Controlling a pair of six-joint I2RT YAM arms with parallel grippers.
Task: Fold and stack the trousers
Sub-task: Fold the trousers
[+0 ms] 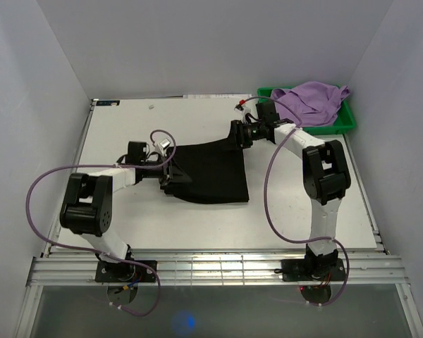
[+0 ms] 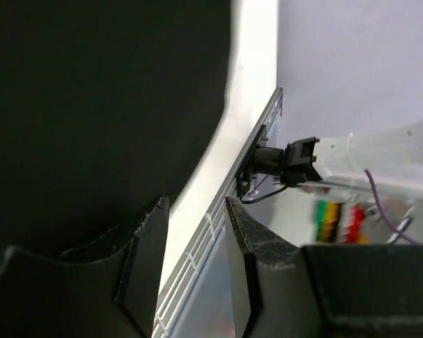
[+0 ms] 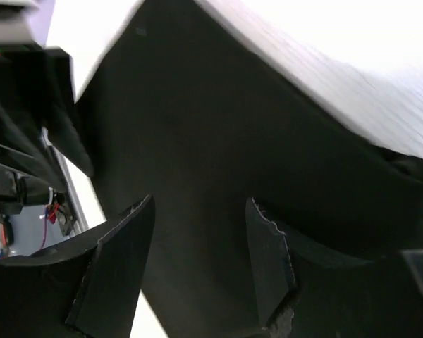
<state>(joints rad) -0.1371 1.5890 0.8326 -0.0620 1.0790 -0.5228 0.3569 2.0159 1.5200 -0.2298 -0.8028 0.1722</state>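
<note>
One green plastic bin (image 1: 342,127) stands at the far right corner of the table (image 1: 127,218). In it lies a single lilac purple garment (image 1: 311,101), bunched up, with part of it draped over the bin's far rim. Nothing else shows in the bin.

One pair of black trousers (image 1: 210,171) lies on the table near its middle, well apart from the bin. It is folded into a flat, roughly four-sided panel, narrower at the left end, where the fabric is gathered in folds.

Two arms reach in, one from each side, each trailing one purple cable. The left gripper (image 1: 165,172) is at the gathered left end of the trousers. In the left wrist view its fingers (image 2: 144,260) stand apart, with bare table and the rail at the table's edge showing in the gap, and the dark cloth (image 2: 106,105) off to one side rather than between them. The right gripper (image 1: 238,134) is at the far right corner of the trousers. In the right wrist view its fingers (image 3: 120,253) are also spread, with black fabric (image 3: 218,141) filling the view beyond them; whether they touch the cloth cannot be told
</note>
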